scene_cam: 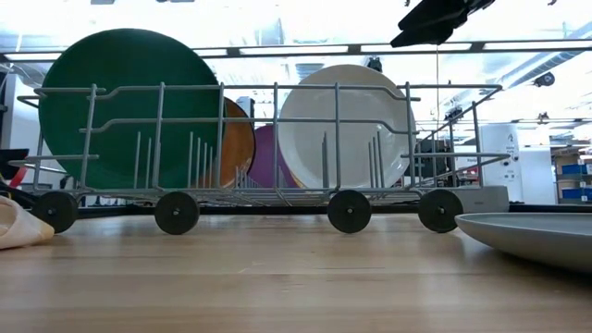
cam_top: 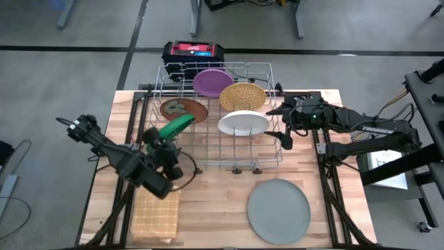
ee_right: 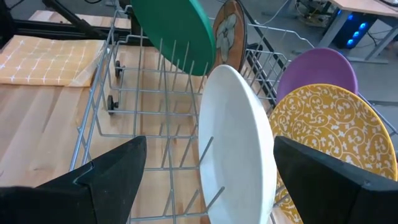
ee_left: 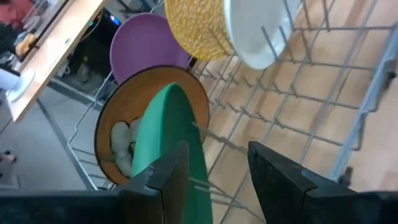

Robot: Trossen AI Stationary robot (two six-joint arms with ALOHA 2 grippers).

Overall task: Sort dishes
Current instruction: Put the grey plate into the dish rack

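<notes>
The left claw point(cam_top: 168, 144) stands at the rack's point(cam_top: 215, 163) left end with its fingers point(ee_left: 163, 177) parted on either side of the green plate's point(cam_top: 175, 127) edge; from its own wrist view one finger sits against the plate's face, but whether the plate is pinched or just straddled cannot be told. The right claw point(cam_top: 280, 123) hangs wide open over the rack's right side, its fingers point(ee_right: 115, 171) spread well clear to each side of the white plate point(cam_top: 243, 123) and touching nothing. The green plate stands on edge in the rack, with the brown plate point(cam_top: 184, 110) just behind it, then the purple plate point(cam_top: 212, 82) and the yellow plate point(cam_top: 243, 96) farther back. The grey plate point(cam_top: 279, 210) lies flat on the desk point(cam_top: 215, 208) in front of the rack, well apart from it. The low view cuts the grey plate off at its right edge and hides the yellow plate behind the white one; it shows only a dark part of an arm at the top. The high view shows the tan cloth point(cam_top: 156, 214) near the desk's front left, half under the left arm.
</notes>
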